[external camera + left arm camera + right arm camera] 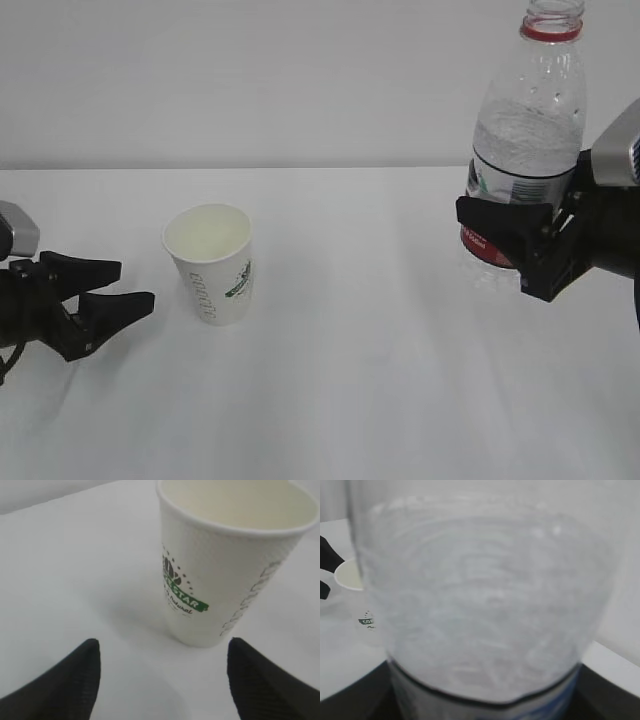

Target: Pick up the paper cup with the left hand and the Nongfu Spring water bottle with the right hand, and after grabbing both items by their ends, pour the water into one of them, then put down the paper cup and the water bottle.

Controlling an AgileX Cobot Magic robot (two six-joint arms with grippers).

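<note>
Looking at the exterior view, you find the paper cup (211, 262) standing upright on the white table (350, 380), a little left of the centre of the frame. Your left hand (112, 288) is at the left edge, just beside the cup but not touching it; its two black fingers are spread apart and point toward the cup, with nothing between them. In the left wrist view the paper cup (230, 565) fills the upper right of the frame, its green logo toward the camera, and the two fingertips (75, 680) of the left hand (162, 680) sit in the lower corners, with the cup ahead of them and bare table between.

At the right side of the exterior view your right hand (520, 245) is clamped on the Nongfu Spring water bottle (527, 130) at the label, low on its body. The bottle is upright, lifted off the table, with no cap on its mouth at the upper right corner. The water (528, 135) fills it to just below the shoulder. The bottle is well apart from the cup.

In the right wrist view the Nongfu Spring water bottle (485, 605) is blurred and covers nearly the whole frame; the paper cup (351, 575) is small at the left edge.

The table is plain white, and behind it is a pale grey wall (250, 80).
</note>
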